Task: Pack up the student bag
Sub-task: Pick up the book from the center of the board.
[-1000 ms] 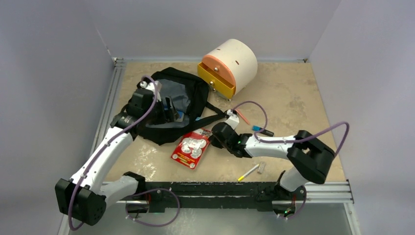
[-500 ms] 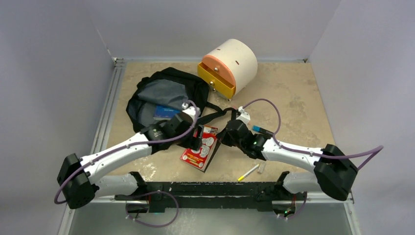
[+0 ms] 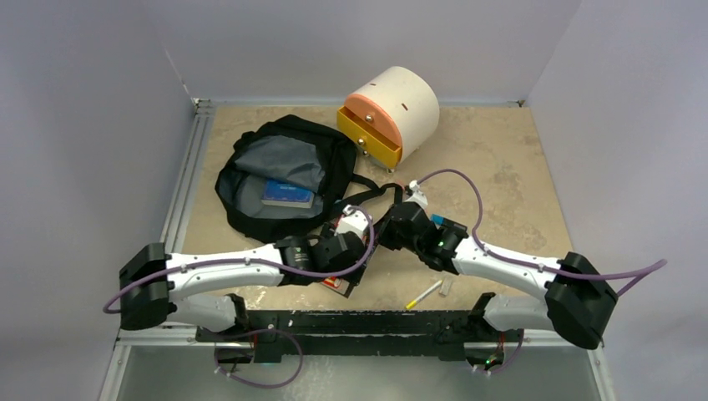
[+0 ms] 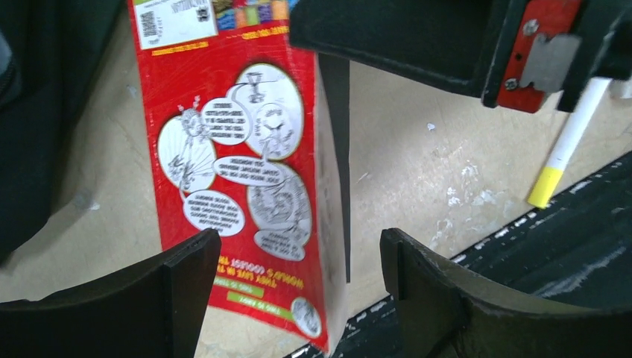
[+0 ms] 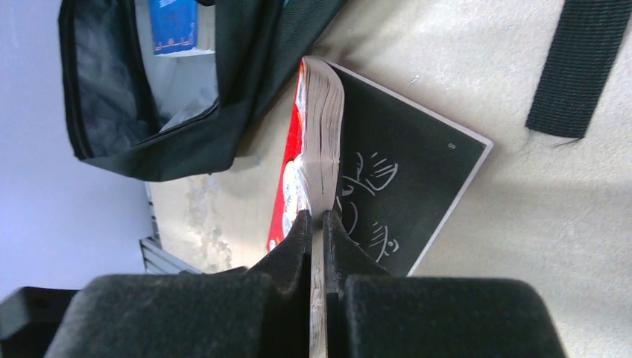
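Beige tabletop (image 3: pixel 501 167): right gripper (image 5: pixel 317 220) pinches the red book (image 4: pixel 223 149) edge-on beside the student bag (image 3: pixel 334 154); left gripper (image 4: pixel 294 246) gapes.

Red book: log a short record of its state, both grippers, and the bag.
red book: tilted up, red cover towards the left wrist camera, beside the bag
right gripper: shut, pinching a thin edge of the book
left gripper: open, facing the book
student bag: open, blue book inside
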Robot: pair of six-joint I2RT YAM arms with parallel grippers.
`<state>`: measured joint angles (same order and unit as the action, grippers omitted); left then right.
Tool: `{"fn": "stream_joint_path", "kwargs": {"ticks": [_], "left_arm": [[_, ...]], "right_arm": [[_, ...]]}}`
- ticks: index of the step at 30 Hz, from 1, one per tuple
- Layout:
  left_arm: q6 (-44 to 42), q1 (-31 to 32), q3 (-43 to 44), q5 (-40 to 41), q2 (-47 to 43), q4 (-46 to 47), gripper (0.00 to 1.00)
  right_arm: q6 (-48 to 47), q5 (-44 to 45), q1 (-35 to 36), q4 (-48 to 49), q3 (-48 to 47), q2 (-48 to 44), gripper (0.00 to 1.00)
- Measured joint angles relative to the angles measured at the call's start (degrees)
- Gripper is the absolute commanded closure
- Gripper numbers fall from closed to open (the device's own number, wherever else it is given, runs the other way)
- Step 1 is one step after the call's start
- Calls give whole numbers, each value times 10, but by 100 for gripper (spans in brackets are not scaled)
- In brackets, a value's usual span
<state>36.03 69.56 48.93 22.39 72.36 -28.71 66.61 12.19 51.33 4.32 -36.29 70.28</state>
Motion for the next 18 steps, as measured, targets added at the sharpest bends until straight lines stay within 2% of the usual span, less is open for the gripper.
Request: {"fn": "stream_joint_path", "kwargs": {"ticks": [5,8,15,18], "left_arm": [[24,42,12,70,87,-2,21],[55,52,30,120,136,-29,27],[140,58,90,189,202,-118,51],[167,59,107,204,217,-153,68]], "right_arm": [[17,-19,0,7,0,-9,100],[21,-23,-3,0,4,-10,100],[30,-28,-6,-1,5,-12,100],[34,-28,-5,0,5,-16,100]]}}
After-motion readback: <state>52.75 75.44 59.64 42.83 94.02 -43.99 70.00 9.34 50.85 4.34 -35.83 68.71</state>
